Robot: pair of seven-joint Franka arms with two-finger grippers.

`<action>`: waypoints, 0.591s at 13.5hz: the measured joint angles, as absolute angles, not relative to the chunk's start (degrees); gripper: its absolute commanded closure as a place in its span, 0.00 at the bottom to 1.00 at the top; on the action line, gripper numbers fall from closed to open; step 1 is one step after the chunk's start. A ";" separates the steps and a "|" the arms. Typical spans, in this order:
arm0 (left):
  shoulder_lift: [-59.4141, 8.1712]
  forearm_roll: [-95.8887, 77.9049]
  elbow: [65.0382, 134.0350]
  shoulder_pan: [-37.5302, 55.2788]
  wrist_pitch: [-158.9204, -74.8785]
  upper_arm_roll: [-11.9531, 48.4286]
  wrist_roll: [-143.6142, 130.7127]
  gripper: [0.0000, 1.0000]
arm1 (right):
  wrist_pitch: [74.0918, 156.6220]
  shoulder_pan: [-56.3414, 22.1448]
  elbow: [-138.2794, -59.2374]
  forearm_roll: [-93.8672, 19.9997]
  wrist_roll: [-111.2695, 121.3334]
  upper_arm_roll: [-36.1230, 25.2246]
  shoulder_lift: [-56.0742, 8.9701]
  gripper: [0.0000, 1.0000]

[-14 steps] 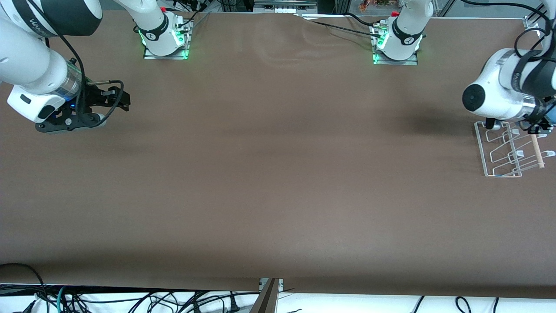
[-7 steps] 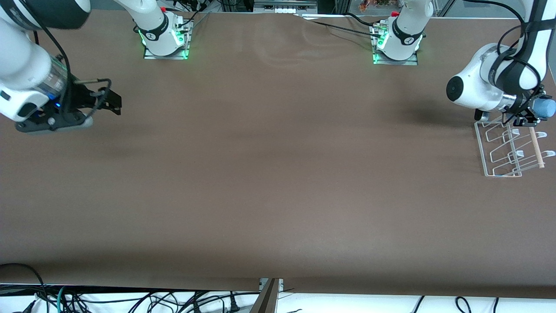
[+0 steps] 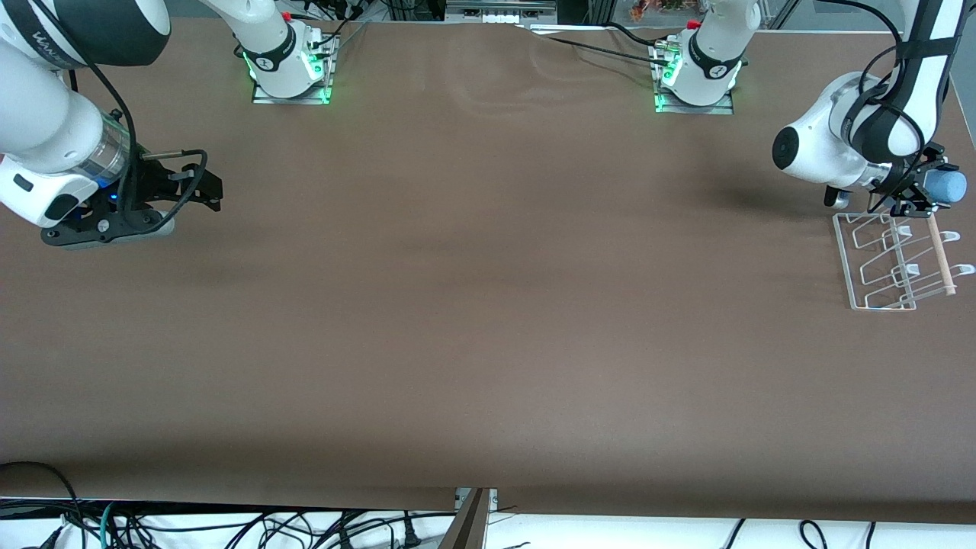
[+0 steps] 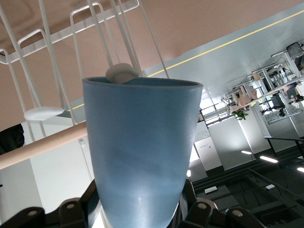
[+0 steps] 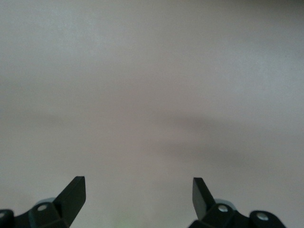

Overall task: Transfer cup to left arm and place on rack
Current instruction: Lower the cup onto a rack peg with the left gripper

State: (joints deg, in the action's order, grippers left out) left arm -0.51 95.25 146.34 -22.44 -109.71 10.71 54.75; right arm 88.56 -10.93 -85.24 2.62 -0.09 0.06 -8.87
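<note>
Right gripper (image 3: 204,185): up over the brown table (image 3: 488,305) at the right arm's end, nothing beneath it. In the right wrist view its fingers (image 5: 73,192) stand spread wide with only bare table surface between them. This arm waits.

Middle of the table: bare cloth only.

Left gripper (image 3: 919,191): up over the end of the rack (image 3: 884,263) farther from the front camera, at the left arm's end of the table. Its jaws are clamped on the cup (image 3: 949,185), gripping it near the narrow base (the left wrist view shows the black fingers (image 4: 71,211) pressed against both sides of the tumbler (image 4: 140,156)). The cup is upside down in the grip.

In the left wrist view, one knobbed prong tip (image 4: 122,73) of the rack sits at the cup's rim; whether they touch cannot be told. The wooden dowel (image 3: 939,255) crosses the top of the rack, which stands on the table.
</note>
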 measured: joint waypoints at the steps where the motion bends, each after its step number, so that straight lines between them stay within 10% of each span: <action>1: -0.51 95.26 146.35 -22.44 -109.83 10.72 54.73 0.65 | 88.58 -10.94 -85.23 2.51 -0.09 0.11 -8.87 0.01; 2: -0.51 95.26 146.34 -22.44 -109.91 10.73 54.73 0.01 | 88.61 -10.94 -85.23 2.44 -0.08 0.13 -8.87 0.01; 8: -0.31 95.27 146.25 -22.44 -110.00 10.83 54.62 0.00 | 89.02 -10.94 -85.20 2.39 -0.08 0.18 -8.87 0.01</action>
